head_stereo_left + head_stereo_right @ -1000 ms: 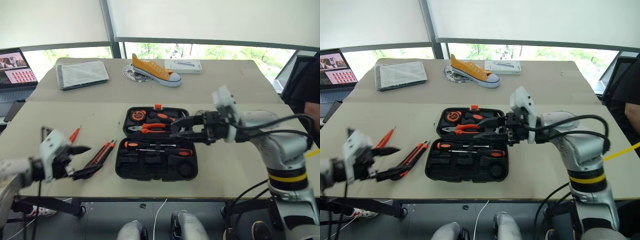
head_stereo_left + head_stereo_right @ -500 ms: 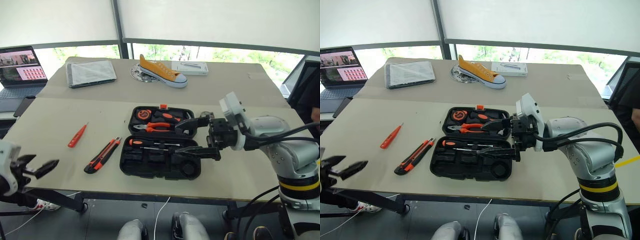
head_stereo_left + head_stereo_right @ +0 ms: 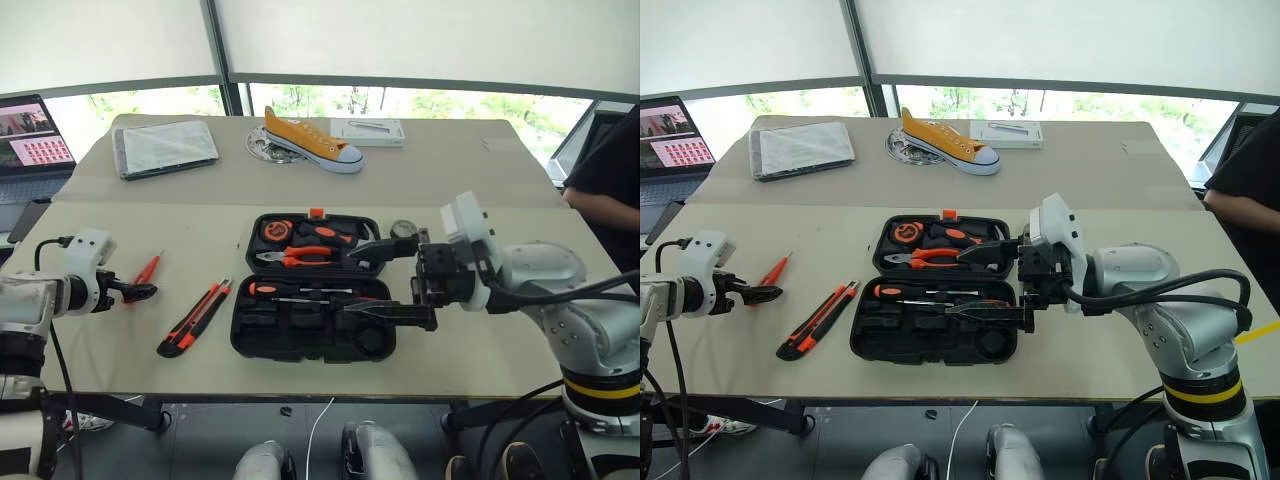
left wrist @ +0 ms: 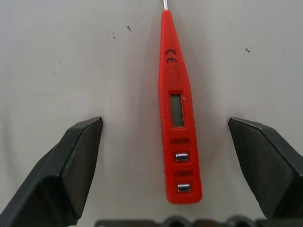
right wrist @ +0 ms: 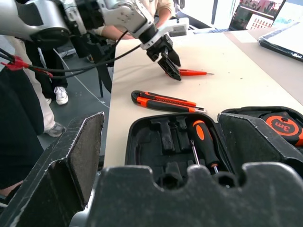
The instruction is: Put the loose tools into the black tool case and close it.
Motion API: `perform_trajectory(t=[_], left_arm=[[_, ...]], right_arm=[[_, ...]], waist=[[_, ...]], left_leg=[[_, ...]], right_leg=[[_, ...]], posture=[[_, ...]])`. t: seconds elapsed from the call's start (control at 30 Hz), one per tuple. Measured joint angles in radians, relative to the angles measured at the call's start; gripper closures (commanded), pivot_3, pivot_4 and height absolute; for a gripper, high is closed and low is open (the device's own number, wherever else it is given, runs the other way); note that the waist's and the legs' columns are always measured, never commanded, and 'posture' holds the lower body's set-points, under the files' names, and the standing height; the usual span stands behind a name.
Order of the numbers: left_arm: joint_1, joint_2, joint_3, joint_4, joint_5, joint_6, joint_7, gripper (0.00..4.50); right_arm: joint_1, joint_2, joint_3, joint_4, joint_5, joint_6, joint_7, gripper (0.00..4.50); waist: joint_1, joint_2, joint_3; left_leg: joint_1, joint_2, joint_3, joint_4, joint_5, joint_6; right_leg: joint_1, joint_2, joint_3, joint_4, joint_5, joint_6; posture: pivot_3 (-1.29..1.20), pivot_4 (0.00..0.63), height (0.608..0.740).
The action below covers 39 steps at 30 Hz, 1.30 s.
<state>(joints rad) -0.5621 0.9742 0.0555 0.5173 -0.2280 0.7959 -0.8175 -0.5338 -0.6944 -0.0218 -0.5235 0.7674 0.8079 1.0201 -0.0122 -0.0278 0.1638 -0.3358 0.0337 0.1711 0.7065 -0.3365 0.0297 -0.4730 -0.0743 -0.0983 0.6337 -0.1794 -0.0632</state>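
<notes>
So the left gripper (image 3: 140, 291) is sitting over the slim orange screwdriver (image 4: 177, 118) near the left edge of the table (image 3: 480, 170), fingers spread wide with one on each side of the handle, not touching it. It's really a tester-pen type: smooth plastic body with a little display window and two metal contacts near the butt. My guess is it's very light and stiff, and a bit slick, so it could skid or roll when one finger reaches it first. I'd pinch across the fat part of the handle around the window, since it tapers a lot toward the tip.

The orange-black utility knife (image 3: 195, 316) lies just beside the left end of the black tool case (image 3: 312, 290), which sits open near the middle of the table's front edge. It looks chunkier with a grippy body, and taking it across the middle seems safest. Two screwdrivers (image 3: 318, 294) already lie in the front half of the case.

The right gripper (image 3: 390, 282) hovers over the right end of the case, jaws wide apart and empty.

Hard to see:
- The tester's metal tip is cut off in the left wrist view.
- I can't tell whether a tape roll is in the round recess at the case's front right corner.
- A small round thing (image 3: 403, 229) just past the case's back right corner is too small to identify.
- The right arm covers part of the case's right side.
</notes>
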Motion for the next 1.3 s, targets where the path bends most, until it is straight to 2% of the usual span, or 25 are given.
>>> perform_trajectory(t=[0.03,0.27,0.3,0.33,0.47,0.57,0.67,0.77,0.83,0.93,1.03,1.3], left_arm=[[-0.001,-0.001,-0.001,0.003,0.001,-0.002,-0.001,1.03],[-0.046,-0.024,-0.016,0.078,0.035,-0.057,-0.05,3.7],[-0.05,-0.024,-0.015,0.084,0.035,-0.059,-0.054,3.99],[-0.053,-0.024,-0.014,0.086,0.036,-0.064,-0.058,4.07],[-0.057,-0.029,-0.005,0.058,0.021,-0.081,-0.096,4.07],[-0.06,-0.028,0.006,-0.08,-0.035,-0.096,-0.178,4.07],[-0.027,-0.01,-0.002,-0.366,-0.114,-0.159,-0.337,4.07],[-0.03,0.007,-0.064,-0.565,-0.152,-0.186,-0.448,4.07],[-0.049,-0.007,-0.176,-0.624,-0.113,-0.238,-0.502,4.07],[-0.051,-0.043,-0.308,-0.632,-0.062,-0.3,-0.562,4.07],[-0.09,-0.069,-0.383,-0.599,-0.005,-0.343,-0.596,4.07],[-0.171,-0.158,-0.475,-0.467,0.121,-0.394,-0.606,4.07]], right_arm=[[0.0,-0.001,0.0,0.0,0.001,0.0,0.0,0.0],[0.02,-0.036,-0.006,-0.018,0.003,0.0,-0.024,0.0],[0.025,-0.041,-0.006,-0.018,0.003,0.0,-0.024,0.0],[0.031,-0.047,-0.007,-0.018,0.002,0.0,-0.024,0.0],[0.065,-0.096,-0.017,-0.02,0.003,-0.001,-0.02,0.0],[0.099,-0.131,-0.036,-0.026,0.005,0.002,-0.017,0.0],[0.155,-0.155,-0.049,-0.054,0.018,0.001,-0.015,0.0],[0.176,-0.156,-0.054,-0.081,0.021,-0.002,-0.025,0.0],[0.201,-0.158,-0.065,-0.099,0.024,-0.002,-0.041,0.0],[0.206,-0.157,-0.07,-0.118,0.033,-0.002,-0.062,0.0],[0.217,-0.157,-0.074,-0.121,0.039,-0.002,-0.078,0.0],[0.24,-0.154,-0.079,-0.139,0.044,-0.002,-0.117,0.0]], waist=[[0.0,0.0,0.0],[0.002,0.0,0.0],[0.002,0.0,0.0],[0.003,0.0,0.0],[0.009,-0.001,0.0],[0.016,-0.005,0.002],[0.018,-0.005,0.002],[0.018,-0.005,0.002],[0.02,-0.005,0.002],[0.015,-0.005,0.002],[0.019,-0.005,0.002],[0.023,-0.005,0.002]], left_leg=[[0.0,0.0,0.0,0.0,0.0,0.0],[0.001,0.0,-0.003,0.0,0.001,0.0],[0.001,0.0,-0.003,0.0,0.001,0.0],[0.0,0.0,-0.004,0.001,0.001,0.001],[-0.002,0.0,-0.004,0.003,0.001,0.001],[-0.004,0.001,-0.005,0.005,0.001,0.001],[-0.004,0.001,-0.006,0.005,0.0,0.002],[-0.002,0.0,-0.005,0.005,0.0,0.002],[-0.001,0.0,-0.005,0.005,0.001,0.002],[-0.001,0.001,-0.006,0.005,0.001,0.001],[-0.002,0.001,-0.007,0.006,0.001,0.002],[-0.005,0.0,-0.008,0.008,0.0,0.008]], right_leg=[[0.0,0.0,0.0,0.0,0.0,0.0],[0.0,-0.001,0.003,0.001,0.0,0.001],[0.0,-0.001,0.003,0.001,0.0,0.001],[0.0,-0.001,0.003,0.001,0.0,0.001],[0.0,-0.001,0.001,0.001,0.0,0.001],[0.0,-0.001,0.0,0.0,0.0,0.001],[0.0,-0.002,0.001,-0.002,0.0,0.002],[0.001,-0.001,0.002,-0.001,0.0,0.003],[0.002,0.0,0.003,-0.001,-0.001,0.005],[0.002,0.002,0.006,-0.001,-0.003,0.009],[0.002,0.002,0.006,0.0,-0.004,0.009],[0.002,0.002,0.004,-0.003,0.001,0.005]], posture=[[0.0,0.15,0.733],[0.0,0.15,0.733],[0.0,0.15,0.733],[0.0,0.15,0.733],[0.0,0.15,0.733],[0.0,0.15,0.733],[0.0,0.15,0.733],[0.0,0.15,0.733],[0.0,0.15,0.733],[0.0,0.15,0.733],[0.0,0.15,0.733],[0.0,0.15,0.733]])
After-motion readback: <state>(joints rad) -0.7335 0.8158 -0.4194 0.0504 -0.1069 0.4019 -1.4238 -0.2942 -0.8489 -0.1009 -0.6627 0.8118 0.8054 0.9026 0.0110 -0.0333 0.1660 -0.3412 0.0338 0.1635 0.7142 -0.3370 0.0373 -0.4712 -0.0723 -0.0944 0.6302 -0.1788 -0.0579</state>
